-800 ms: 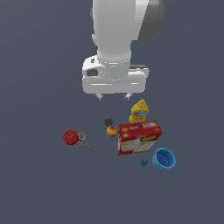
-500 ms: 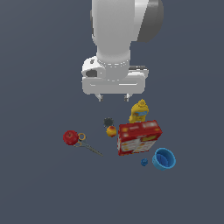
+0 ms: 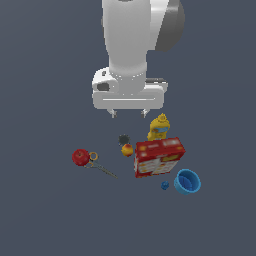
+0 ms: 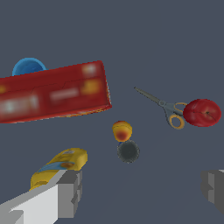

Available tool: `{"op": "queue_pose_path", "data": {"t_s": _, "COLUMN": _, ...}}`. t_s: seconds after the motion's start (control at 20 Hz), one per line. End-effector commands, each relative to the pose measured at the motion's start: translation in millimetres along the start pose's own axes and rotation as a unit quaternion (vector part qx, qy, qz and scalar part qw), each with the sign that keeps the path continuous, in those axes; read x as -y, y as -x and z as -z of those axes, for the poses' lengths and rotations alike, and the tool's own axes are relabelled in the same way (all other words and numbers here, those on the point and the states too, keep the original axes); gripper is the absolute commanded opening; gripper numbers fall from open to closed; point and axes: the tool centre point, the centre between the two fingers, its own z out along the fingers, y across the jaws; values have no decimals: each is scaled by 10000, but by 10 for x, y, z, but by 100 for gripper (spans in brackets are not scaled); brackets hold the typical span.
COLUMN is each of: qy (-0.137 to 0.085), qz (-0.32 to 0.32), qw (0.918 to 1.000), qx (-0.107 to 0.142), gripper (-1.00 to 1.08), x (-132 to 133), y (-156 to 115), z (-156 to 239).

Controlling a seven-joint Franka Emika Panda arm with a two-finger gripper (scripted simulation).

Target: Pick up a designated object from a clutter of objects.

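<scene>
Poised high above the floor, wrist pointing straight down, white arm [image 3: 131, 45] rising out of the top of the exterior view. Gripper [image 3: 129, 114] spread wide, holding nothing, two short fingertips [image 3: 113, 114] hanging well clear of the items below; in the wrist view, one grey finger [image 4: 70, 192] just beside the yellow bottle [image 4: 59, 166] and the other at the opposite edge, a broad gap between them. Directly beneath the hand: dark round lump [image 3: 123, 139] and, touching or just beside it, the small orange ball [image 3: 127, 149]. Further toward the exterior view's left, away from the gripper: thin dark-grey rod-like tool [image 3: 101, 167], lying flat on the floor, its orange-yellow ring end right against the red ball [image 3: 80, 157], its pointed end aimed toward the red-and-yellow box [image 3: 159, 156]; in the wrist view, two thin blades and a looped handle visible, much like scissors. On the exterior view's right of the box: blue bowl [image 3: 187, 182], with a tiny blue ball [image 3: 164, 185] just beside it. Yellow bottle upright behind the box, near the gripper's other fingertip.
</scene>
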Motion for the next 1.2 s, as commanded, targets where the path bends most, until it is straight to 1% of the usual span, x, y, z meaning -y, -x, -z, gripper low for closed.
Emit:
{"op": "queue_pose_path", "data": {"t_s": 0.0, "qy": 2, "qz": 32, "qw": 10000, "qx": 0, "gripper": 100, "x": -12, "y": -12, "z": -18}}
{"op": "queue_pose_path", "data": {"t_s": 0.35, "qy": 17, "qz": 305, "qw": 9995, "qx": -7, "gripper": 100, "x": -99, "y": -110, "z": -152}}
{"op": "queue_pose_path", "data": {"t_s": 0.65, "qy": 38, "qz": 730, "qw": 9973, "qx": -15, "gripper": 100, "x": -239, "y": -250, "z": -368}}
{"op": "queue_pose_path", "data": {"t_s": 0.9, "qy": 60, "qz": 1213, "qw": 9926, "qx": -21, "gripper": 100, "x": -406, "y": -391, "z": -626}}
{"op": "queue_pose_path", "data": {"t_s": 1.15, "qy": 80, "qz": 1716, "qw": 9851, "qx": -25, "gripper": 100, "x": -586, "y": -518, "z": -909}}
